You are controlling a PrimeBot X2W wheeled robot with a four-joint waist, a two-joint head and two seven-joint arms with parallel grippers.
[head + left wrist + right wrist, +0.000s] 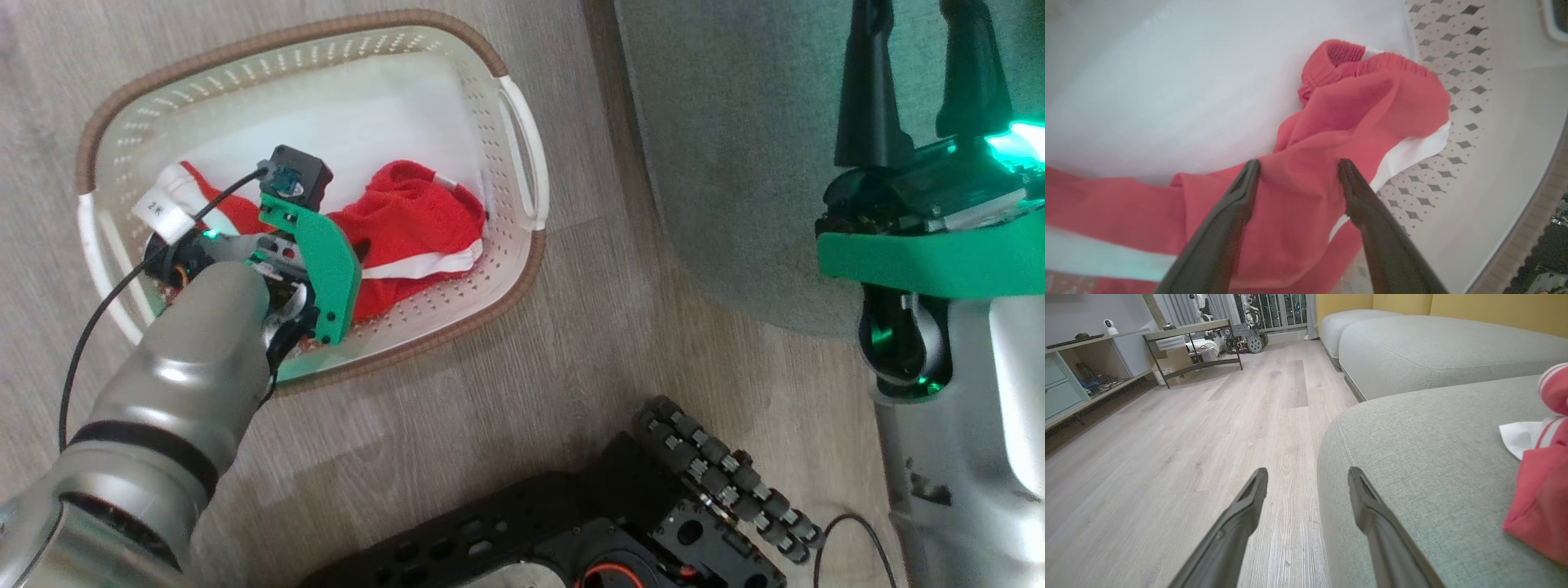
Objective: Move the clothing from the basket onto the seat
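The cream basket point(522, 155) stands on the floor at the upper left of the head view. In it lies red clothing point(408, 212) with a white stripe. My left arm reaches down into the basket, and its green wrist mount point(326, 261) covers the fingers. In the left wrist view my left gripper point(1298, 167) is open, its tips straddling a raised fold of the red clothing point(1372, 102). My right gripper point(918, 49) is open over the grey-green seat point(735, 163). A second red piece point(1539, 498) with white stripes lies on the seat point(1433, 457), to the right of my right gripper point(1307, 475).
White fabric point(367, 106) covers the basket's bottom. My black wheeled base point(710, 474) sits on the wooden floor point(571, 327) at the bottom of the head view. A further sofa cushion point(1433, 347), a low metal table point(1192, 330) and a shelf unit point(1069, 384) stand farther off.
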